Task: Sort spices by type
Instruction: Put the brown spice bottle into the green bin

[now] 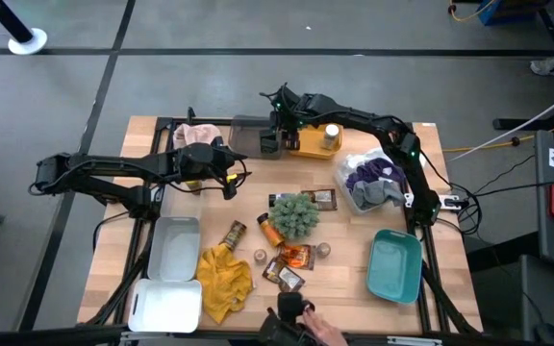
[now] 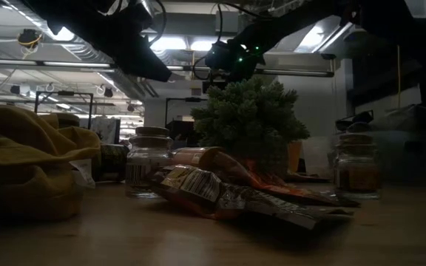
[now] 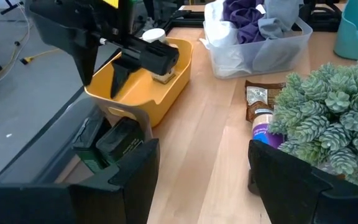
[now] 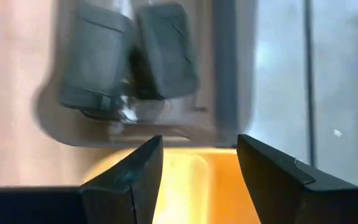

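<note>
The right gripper hangs at the far edge of the worktop, over the seam between a grey bin and a yellow tray; its fingers stand apart with nothing between them; the right wrist view shows two dark little boxes lying side by side in the grey bin right beyond those fingers, a detail the high view hides under the arm. The left gripper hovers left of centre, spread wide and empty; through its wrist view the other arm's gripper is seen above the yellow tray, where a white-capped jar sits, and the same two dark boxes lie in the grey bin just beside the tray.

The unsorted spices sit mid-worktop around a green spiky plant ball: a brown bottle to its left, an orange bottle touching it, glossy packets in front, small jars near them; a mustard-yellow cloth lies beside two white trays. A clear tub of purple and grey cloth and a teal bin stand at the right.

The low view alone shows the jars upright and the packets overlapping in a flat heap, with the plant ball blocking what is behind. A person's hand shows at the near edge.
</note>
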You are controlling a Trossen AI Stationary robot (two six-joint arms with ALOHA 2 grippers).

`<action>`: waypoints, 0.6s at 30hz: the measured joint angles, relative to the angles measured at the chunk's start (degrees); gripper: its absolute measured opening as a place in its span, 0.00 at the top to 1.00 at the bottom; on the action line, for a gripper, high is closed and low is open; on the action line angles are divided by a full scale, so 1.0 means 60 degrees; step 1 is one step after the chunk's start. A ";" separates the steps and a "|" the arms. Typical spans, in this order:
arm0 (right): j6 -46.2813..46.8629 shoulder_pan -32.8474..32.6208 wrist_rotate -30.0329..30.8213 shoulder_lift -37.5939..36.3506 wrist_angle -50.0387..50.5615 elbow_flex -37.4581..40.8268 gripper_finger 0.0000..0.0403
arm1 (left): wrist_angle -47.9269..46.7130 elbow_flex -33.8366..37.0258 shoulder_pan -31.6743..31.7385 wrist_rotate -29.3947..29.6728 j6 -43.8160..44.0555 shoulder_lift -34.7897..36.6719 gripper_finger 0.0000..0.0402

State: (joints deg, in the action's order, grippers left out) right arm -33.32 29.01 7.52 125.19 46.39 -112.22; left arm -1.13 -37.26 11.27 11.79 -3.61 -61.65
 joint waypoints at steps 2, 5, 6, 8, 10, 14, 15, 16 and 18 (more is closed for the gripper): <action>0.0002 -0.0047 0.0622 -0.0015 0.0042 0.0000 0.49 | 0.0000 0.0000 -0.0075 0.0000 0.0253 0.0000 0.42; -0.0042 -0.0201 0.1526 -0.0098 0.0181 -0.0008 0.49 | 0.0000 0.0000 -0.0295 -0.0121 0.0577 0.0000 0.42; -0.0103 -0.0252 0.1700 -0.0140 0.0384 -0.0061 0.49 | -0.0002 0.0004 -0.0401 -0.0171 0.0764 0.0000 0.42; -0.0280 -0.0369 0.1905 -0.0164 0.0862 -0.0325 0.49 | -0.0022 0.0004 -0.0652 -0.0189 0.1102 0.0000 0.42; -0.0288 -0.0434 0.1883 -0.0175 0.1580 -0.0772 0.49 | -0.0100 0.0004 -0.0972 -0.0186 0.1379 0.0000 0.42; -0.0271 -0.0638 0.1809 -0.0197 0.2852 -0.1857 0.49 | -0.0319 0.0004 -0.1694 -0.0197 0.1855 0.0000 0.42; -0.0247 -0.0670 0.1777 -0.0197 0.3176 -0.2172 0.49 | -0.0328 0.0004 -0.1874 -0.0203 0.2035 0.0000 0.42; -0.0244 -0.0725 0.1686 -0.0197 0.3396 -0.2461 0.49 | -0.0359 0.0004 -0.2059 -0.0200 0.2186 0.0000 0.42; -0.0249 -0.0796 0.1452 -0.0211 0.3684 -0.2953 0.49 | -0.0506 0.0004 -0.2418 -0.0199 0.2593 0.0004 0.42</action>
State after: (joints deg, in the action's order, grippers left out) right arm -34.82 24.23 16.23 123.92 68.50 -129.94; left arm -4.16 -37.23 -3.24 10.60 11.95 -61.63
